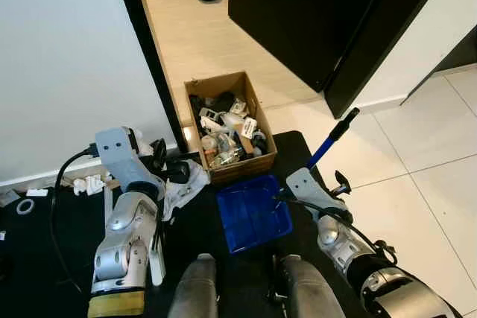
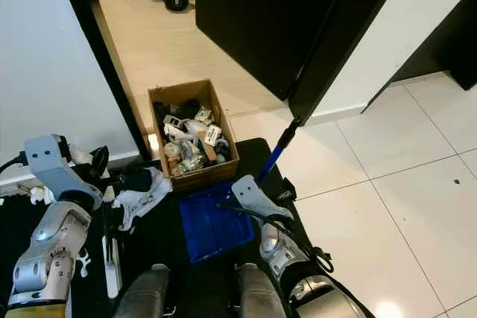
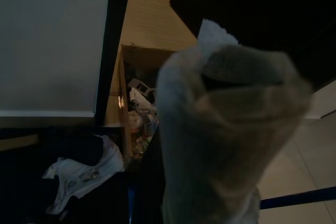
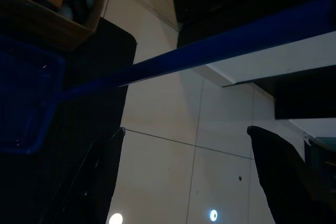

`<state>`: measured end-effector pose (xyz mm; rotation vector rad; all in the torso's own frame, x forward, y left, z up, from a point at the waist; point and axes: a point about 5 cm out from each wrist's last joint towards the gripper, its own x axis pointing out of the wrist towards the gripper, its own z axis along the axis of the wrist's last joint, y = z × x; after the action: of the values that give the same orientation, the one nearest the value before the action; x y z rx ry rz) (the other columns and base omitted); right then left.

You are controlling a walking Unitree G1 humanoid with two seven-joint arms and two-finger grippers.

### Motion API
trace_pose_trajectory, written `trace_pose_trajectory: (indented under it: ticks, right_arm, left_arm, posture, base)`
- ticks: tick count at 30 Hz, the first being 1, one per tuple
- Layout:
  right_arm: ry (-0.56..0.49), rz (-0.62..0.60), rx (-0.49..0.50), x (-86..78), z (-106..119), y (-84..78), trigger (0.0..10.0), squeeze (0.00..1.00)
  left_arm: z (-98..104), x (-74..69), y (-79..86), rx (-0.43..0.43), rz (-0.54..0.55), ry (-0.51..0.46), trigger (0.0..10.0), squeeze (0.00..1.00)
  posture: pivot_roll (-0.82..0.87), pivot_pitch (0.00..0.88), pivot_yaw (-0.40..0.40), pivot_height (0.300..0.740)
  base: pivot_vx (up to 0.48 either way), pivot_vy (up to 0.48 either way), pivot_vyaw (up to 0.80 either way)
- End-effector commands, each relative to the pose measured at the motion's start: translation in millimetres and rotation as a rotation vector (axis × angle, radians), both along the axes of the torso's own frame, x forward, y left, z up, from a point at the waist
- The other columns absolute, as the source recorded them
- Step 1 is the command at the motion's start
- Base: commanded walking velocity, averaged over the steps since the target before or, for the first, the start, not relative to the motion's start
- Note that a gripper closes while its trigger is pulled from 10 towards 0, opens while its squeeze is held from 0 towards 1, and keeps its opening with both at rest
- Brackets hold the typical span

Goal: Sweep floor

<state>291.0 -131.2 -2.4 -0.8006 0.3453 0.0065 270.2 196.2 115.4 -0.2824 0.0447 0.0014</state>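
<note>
Blue dustpan (image 1: pixel 252 214) lower centre on black mat (image 1: pixel 201 221), below cardboard box (image 1: pixel 229 126). Right hand (image 4: pixel 184 166) spread, handle (image 4: pixel 220 43) lying beyond fingertips. Left hand (image 3: pixel 226 129) pinching pale cloth (image 3: pixel 210 145); head views hide that.

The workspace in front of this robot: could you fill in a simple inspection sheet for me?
Surface: black mat on pale floor tiles.
Job's things: blue dustpan lying on the mat, its long blue handle angled toward the door.
Clutter: cardboard box full of small odds and ends; white cloth beside it.
Grippers: right gripper open beside the handle; left gripper wrapped in a beige cloth.
Cables: black cable looping from the left arm.
Surroundings: white wall, black door.
</note>
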Motion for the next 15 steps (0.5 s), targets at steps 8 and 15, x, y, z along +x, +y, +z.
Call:
trace_pose_trajectory:
  ticks: [8,15]
  right_arm:
    - [0.032,0.016,-0.015,-4.6,-5.6,-4.2,10.0,0.00]
    - [0.028,0.018,-0.013,-4.8,-5.5,-1.5,10.0,0.00]
  left_arm:
    - [1.4,1.4,-3.8,-0.001,-0.002,-0.005,10.0,0.00]
    - [2.1,2.2,-0.3,0.004,0.003,-0.006,10.0,0.00]
  posture:
    - [0.07,0.183,-0.032,0.740]
    - [0.07,0.179,-0.015,0.740]
  base:
    - [0.000,0.000,0.00]
    - [0.000,0.000,0.00]
